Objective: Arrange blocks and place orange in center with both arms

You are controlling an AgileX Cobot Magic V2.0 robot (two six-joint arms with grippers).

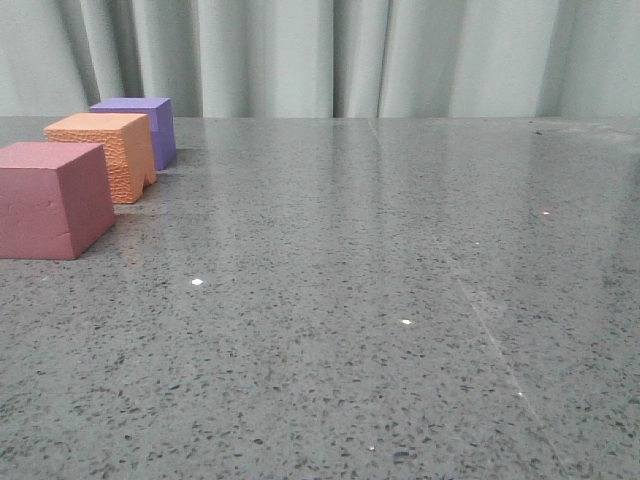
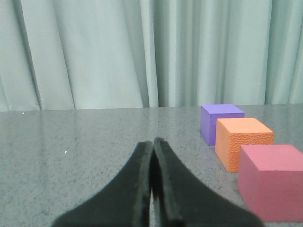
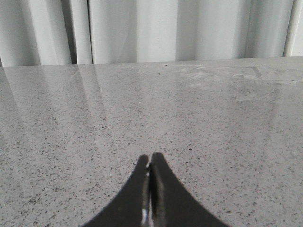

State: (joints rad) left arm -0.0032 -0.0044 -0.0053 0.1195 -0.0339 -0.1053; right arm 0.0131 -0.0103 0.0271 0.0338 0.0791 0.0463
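Three foam cubes stand in a row at the far left of the front view, running away from me: the pink-red cube [image 1: 50, 198] nearest, the orange cube [image 1: 108, 152] in the middle, the purple cube [image 1: 140, 126] farthest. They also show in the left wrist view: pink-red [image 2: 272, 180], orange [image 2: 242, 142], purple [image 2: 219, 122]. My left gripper [image 2: 153, 142] is shut and empty, apart from the cubes. My right gripper [image 3: 149, 158] is shut and empty over bare table; no cube shows in its view. Neither gripper shows in the front view.
The grey speckled table [image 1: 380, 300] stretches wide to the right of the cubes. A pale pleated curtain [image 1: 350, 55] hangs behind the table's far edge.
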